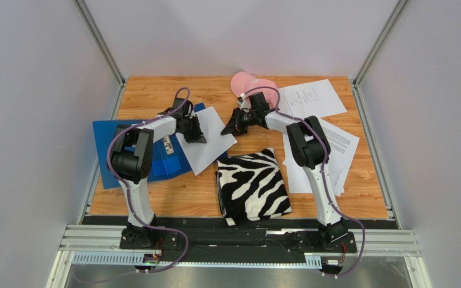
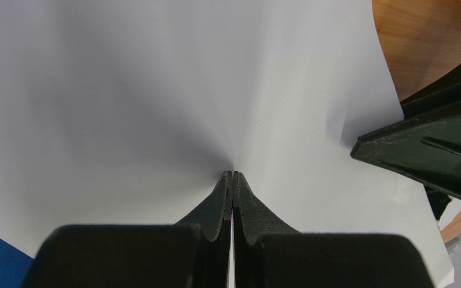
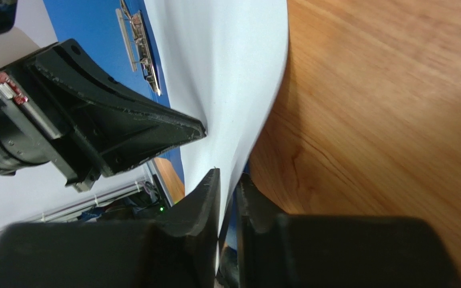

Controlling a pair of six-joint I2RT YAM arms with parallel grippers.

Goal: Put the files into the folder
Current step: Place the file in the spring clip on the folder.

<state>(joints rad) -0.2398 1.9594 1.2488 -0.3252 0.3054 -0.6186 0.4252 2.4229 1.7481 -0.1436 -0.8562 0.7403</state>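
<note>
Your left pincer (image 2: 233,174) is pinched shut on one sheet (image 1: 212,147) partly over the open folder (image 1: 108,139), your right pincer (image 3: 227,178) slightly agape round its edge, grip unclear; other sheets (image 1: 311,98) lie on the worktop (image 1: 155,90).

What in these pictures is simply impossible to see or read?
- Print on the loose sheets: too small to read, top view.
- The folder: partly under the left arm and the held sheet, top view.
- The pink cap: partly behind the right arm, top view.
- Whether the right gripper truly pinches the held sheet: right wrist view, its fingers hide the contact.
</note>
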